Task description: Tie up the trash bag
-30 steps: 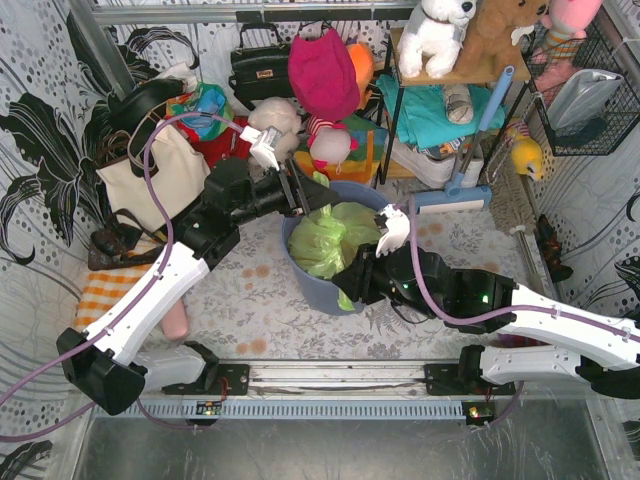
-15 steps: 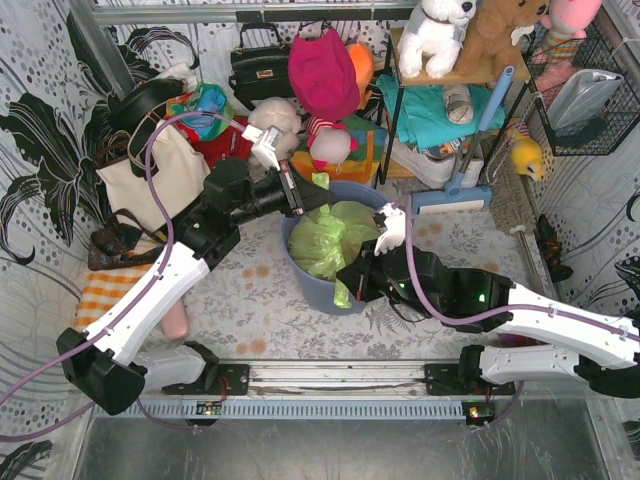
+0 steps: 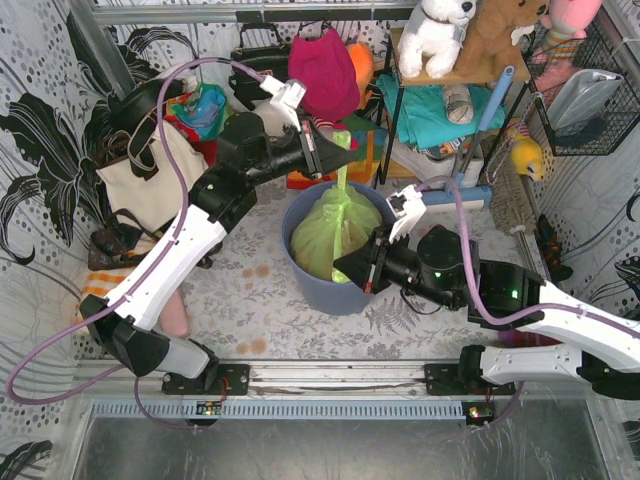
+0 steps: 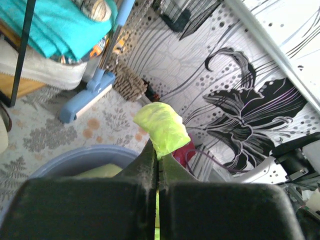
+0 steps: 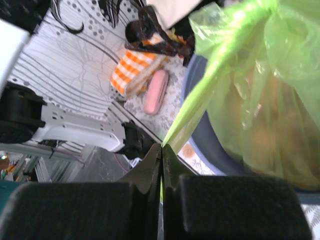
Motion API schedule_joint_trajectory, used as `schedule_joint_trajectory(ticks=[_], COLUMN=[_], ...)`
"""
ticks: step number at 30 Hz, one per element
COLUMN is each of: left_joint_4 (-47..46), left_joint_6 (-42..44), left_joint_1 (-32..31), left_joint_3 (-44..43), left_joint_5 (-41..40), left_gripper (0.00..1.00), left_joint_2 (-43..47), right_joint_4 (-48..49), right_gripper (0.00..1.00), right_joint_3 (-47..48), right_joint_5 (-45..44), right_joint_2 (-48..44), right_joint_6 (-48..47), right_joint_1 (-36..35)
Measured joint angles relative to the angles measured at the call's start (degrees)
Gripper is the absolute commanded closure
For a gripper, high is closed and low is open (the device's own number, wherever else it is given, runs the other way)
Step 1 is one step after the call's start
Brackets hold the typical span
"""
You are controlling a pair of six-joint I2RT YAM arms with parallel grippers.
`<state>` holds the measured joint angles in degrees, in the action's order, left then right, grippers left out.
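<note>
My left hand [image 3: 322,160] sits in the upper middle of the top view. Its fingers are pressed together on a thin strip of the trash bag [image 3: 335,230], pulled taut upward from the bag's gathered top. The bag itself rests inside the round blue bin [image 3: 300,282] at the centre of the frame, on the patterned desk [image 3: 250,300]. My right hand [image 3: 352,268] is at the bin's lower right rim, closed against the lower right side of the green plastic.

In the left wrist view, my left hand [image 4: 157,150] fills the bottom of the frame. Its two dark fingers are tight together and pinch a folded tuft of the trash bag [image 4: 161,127] that sticks out above them. The bin [image 4: 75,157] curves across the lower left, and a blue mop [image 4: 95,85] leans in the upper left.

In the right wrist view, my right hand [image 5: 161,150] is at the bottom centre, fingers shut on a stretched green strand. The strand runs up and right into the trash bag [image 5: 260,100], where something brown shows faintly through the plastic. The bin [image 5: 212,147] wall is behind the strand, and an orange checked cloth [image 5: 132,72] lies at the upper left.
</note>
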<state>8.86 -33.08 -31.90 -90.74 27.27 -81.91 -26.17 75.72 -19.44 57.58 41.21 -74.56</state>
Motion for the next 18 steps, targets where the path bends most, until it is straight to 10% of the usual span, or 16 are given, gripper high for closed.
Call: schedule_joint_trajectory(ticks=[18], left_joint_4=[3.69], left_joint_6=[2.12], left_joint_1=[1.44], left_joint_3=[10.54], left_joint_5=[-3.58], left_gripper=[1.0], left_joint_2=[-0.98], right_joint_4=[0.15], right_gripper=[1.0], right_joint_3=[-11.41], right_joint_5=[4.87], right_joint_2=[-5.51], right_joint_6=[7.37], right_joint_1=[0.0])
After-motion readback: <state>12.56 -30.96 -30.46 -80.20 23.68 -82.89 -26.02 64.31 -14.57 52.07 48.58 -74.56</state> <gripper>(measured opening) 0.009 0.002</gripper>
